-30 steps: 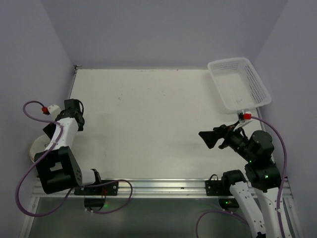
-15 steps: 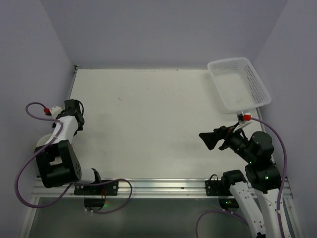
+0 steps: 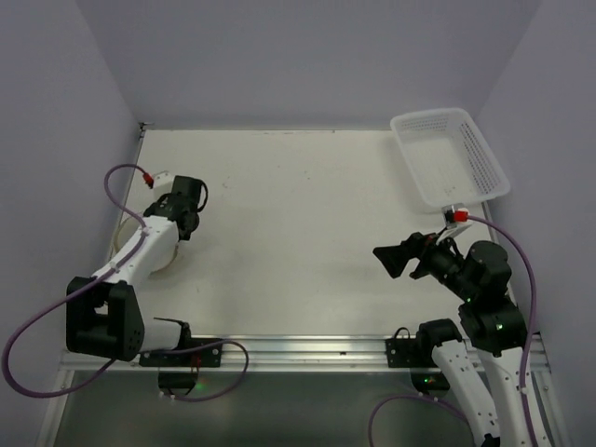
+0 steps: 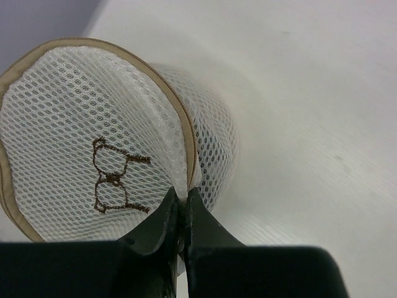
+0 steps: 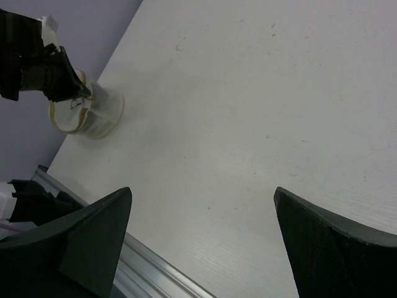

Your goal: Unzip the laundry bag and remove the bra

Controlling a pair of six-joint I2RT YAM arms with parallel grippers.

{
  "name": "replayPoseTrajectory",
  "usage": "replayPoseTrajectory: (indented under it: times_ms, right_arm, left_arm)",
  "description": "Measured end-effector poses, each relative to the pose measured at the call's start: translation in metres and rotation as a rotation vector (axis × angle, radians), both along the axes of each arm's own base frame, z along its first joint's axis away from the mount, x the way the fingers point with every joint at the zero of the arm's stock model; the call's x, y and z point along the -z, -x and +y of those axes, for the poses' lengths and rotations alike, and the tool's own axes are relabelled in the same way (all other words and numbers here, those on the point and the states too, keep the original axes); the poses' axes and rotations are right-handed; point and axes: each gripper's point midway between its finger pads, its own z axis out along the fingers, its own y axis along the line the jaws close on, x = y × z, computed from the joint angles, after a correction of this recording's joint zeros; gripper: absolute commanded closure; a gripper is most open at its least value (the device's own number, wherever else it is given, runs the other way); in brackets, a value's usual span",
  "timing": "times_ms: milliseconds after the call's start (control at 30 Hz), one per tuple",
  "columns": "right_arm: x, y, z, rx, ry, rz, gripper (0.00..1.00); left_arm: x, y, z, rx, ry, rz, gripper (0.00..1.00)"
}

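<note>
The laundry bag, a round cream-white mesh pouch with a tan rim and a small bra outline on its face, stands on edge at the table's left side. My left gripper is shut on the bag's rim, pinching the tan edge between its fingertips, and the arm hides it from above. The right wrist view shows the bag far off at the upper left. My right gripper hangs open over bare table at the right, holding nothing. The bra is hidden.
A white perforated basket sits at the table's far right corner. The purple side wall runs close along the bag's left. An aluminium rail runs along the near edge.
The left gripper has shut on the bag's rim. The left arm has swung right and farther onto the table, bringing the bag in from the left edge. The right arm has hardly moved.
</note>
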Motion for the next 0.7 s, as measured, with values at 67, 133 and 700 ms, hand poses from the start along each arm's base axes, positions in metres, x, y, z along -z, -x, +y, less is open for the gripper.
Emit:
replayPoseTrajectory:
  times_ms: [67, 133, 700]
  right_arm:
    - [0.002, -0.004, -0.002, 0.015, 0.007, 0.018, 0.01]
    - [0.004, -0.007, -0.003, 0.031, 0.012, 0.031, 0.01]
    - [0.008, -0.016, -0.008, 0.091, -0.010, 0.088, 0.01]
  left_arm:
    - [-0.005, -0.014, -0.032, 0.121, 0.020, -0.018, 1.00]
    - [-0.009, -0.026, -0.070, 0.260, 0.038, -0.037, 1.00]
    - [-0.031, 0.012, -0.308, 1.197, 0.029, -0.116, 0.09]
